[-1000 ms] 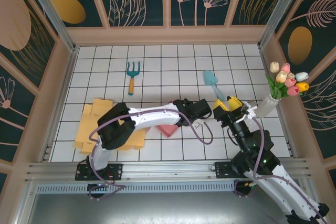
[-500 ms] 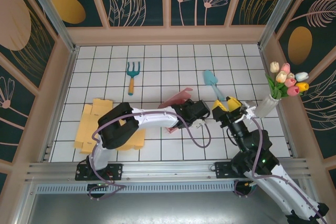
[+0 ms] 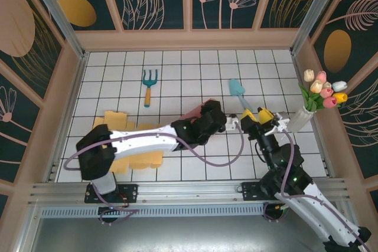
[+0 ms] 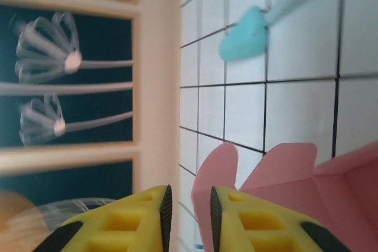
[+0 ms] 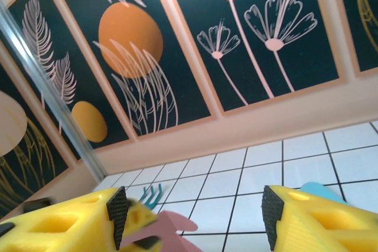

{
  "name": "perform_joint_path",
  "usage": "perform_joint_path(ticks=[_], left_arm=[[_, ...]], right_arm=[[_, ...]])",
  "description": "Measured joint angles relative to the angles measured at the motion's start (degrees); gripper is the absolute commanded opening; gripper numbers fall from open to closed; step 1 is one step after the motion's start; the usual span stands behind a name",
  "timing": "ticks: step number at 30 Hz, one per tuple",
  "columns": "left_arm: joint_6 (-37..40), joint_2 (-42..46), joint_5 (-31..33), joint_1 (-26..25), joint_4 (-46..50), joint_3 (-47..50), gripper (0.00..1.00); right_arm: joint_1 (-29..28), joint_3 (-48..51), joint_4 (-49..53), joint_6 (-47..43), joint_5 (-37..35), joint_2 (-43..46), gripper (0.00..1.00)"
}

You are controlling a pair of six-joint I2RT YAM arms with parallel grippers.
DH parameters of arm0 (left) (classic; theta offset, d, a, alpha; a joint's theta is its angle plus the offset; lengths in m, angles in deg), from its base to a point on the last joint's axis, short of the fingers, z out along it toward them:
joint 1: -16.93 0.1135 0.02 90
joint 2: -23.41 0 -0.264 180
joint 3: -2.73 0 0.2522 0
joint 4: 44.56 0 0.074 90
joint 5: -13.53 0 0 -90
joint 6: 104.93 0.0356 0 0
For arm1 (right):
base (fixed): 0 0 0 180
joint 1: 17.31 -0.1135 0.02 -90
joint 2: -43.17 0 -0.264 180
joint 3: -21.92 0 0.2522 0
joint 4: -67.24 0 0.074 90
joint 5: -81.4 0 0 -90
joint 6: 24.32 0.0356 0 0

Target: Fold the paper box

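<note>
Found the pink paper box (image 3: 198, 111) just above the middle of the overhead frame, on the white tiled table (image 3: 177, 66) — largely hidden under the left arm's wrist, one edge tipped up off the tiles. Traced the left arm (image 3: 147, 140) from the lower left across to that spot, passing over a stack of yellow cardboard flats (image 3: 113, 119).

In the left wrist frame, met the left gripper (image 4: 189, 193) at the bottom edge, its yellow fingers (image 4: 124, 222) drawn close with a thin slit between. Saw a rounded pink flap (image 4: 215, 166) rising right behind that slit, its edge lying against the right-hand pad, and the rest of the box filling the lower right corner. Could not tell a true pinch from mere contact. Spotted a teal trowel (image 4: 245, 39) flat on the tiles, upper right of the same frame.

Placed the right gripper (image 3: 261, 116) right of centre overhead, near the left arm's tip yet apart from the box. Through the right wrist frame, saw the right gripper's fingers (image 5: 65, 225) at the two bottom corners, spread wide, jaws free — a pink peak of the box low in the middle, beyond them.

Noted a garden fork (image 3: 149, 85) upper left of centre overhead, and a white vase (image 3: 302, 119) of tulips by the right edge.
</note>
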Motion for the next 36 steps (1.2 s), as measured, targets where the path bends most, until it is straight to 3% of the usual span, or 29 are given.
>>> perform_joint_path(ticks=[3, 5, 7, 9, 12, 16, 23, 36], left_arm=[[-16.5, 5.2, 4.0, -0.2, -1.2, 4.0, 0.31], [-27.6, 8.9, 6.1, -0.1, -0.4, 6.2, 0.48], [-38.5, 12.9, 7.8, 0.2, 1.9, 8.0, 0.55], [-47.6, 17.0, 7.0, 1.1, 4.7, 9.5, 0.62], [-56.6, 22.0, 0.9, 5.4, 8.4, 11.5, 0.64], [-62.5, 25.9, -6.9, 10.9, 10.3, 15.6, 0.67], [-65.5, 27.4, -16.3, 11.3, 11.6, 19.6, 0.7], [-61.4, 7.8, -23.3, 14.4, 17.3, 4.9, 0.61]], right_arm=[[0.1, 0.3, 0.6, -0.2, -0.9, -0.5, 0.65], [0.2, 0.5, 0.6, -0.3, -1.5, -1.2, 0.65], [0.3, 0.7, 0.6, -0.5, -1.7, -2.6, 0.65], [0.6, 0.7, 0.5, -0.7, -1.9, -4.3, 0.65], [0.9, 0.7, 0.5, -1.3, -1.8, -6.7, 0.65], [1.2, 0.7, 0.5, -1.8, -1.7, -7.9, 0.65], [1.7, 0.7, -0.5, -2.6, -1.1, -9.5, 0.65], [2.4, 0.8, -1.6, -3.8, 2.5, -14.8, 0.65]])
